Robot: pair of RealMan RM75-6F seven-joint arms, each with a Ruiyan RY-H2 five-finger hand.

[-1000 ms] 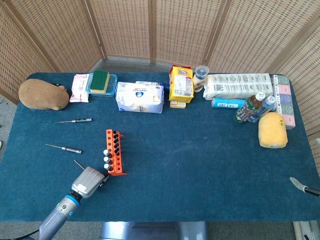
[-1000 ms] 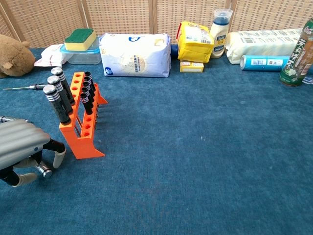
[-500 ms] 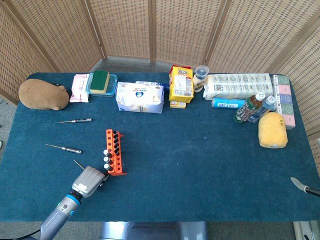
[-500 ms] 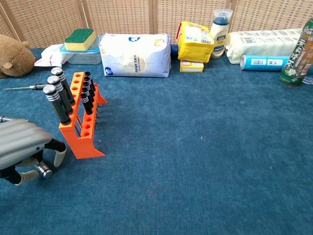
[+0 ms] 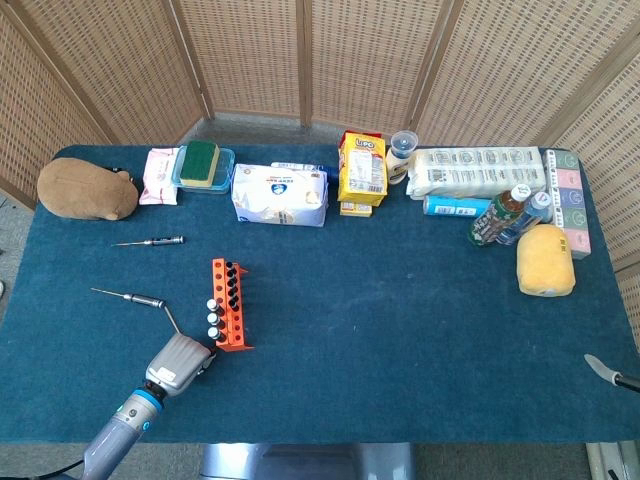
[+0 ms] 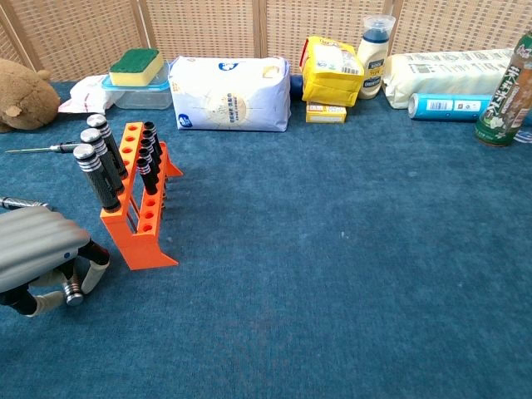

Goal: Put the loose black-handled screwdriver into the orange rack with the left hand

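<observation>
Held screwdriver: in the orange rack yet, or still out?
Out. The left robot hand grips the screwdriver beside the orange rack.

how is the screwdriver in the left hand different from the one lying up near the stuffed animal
The held screwdriver is gripped by the left hand, its shaft angled up off the cloth beside the orange rack. The far screwdriver lies flat and untouched on the table, near the brown plush toy. Both have thin metal shafts and dark handles.
</observation>
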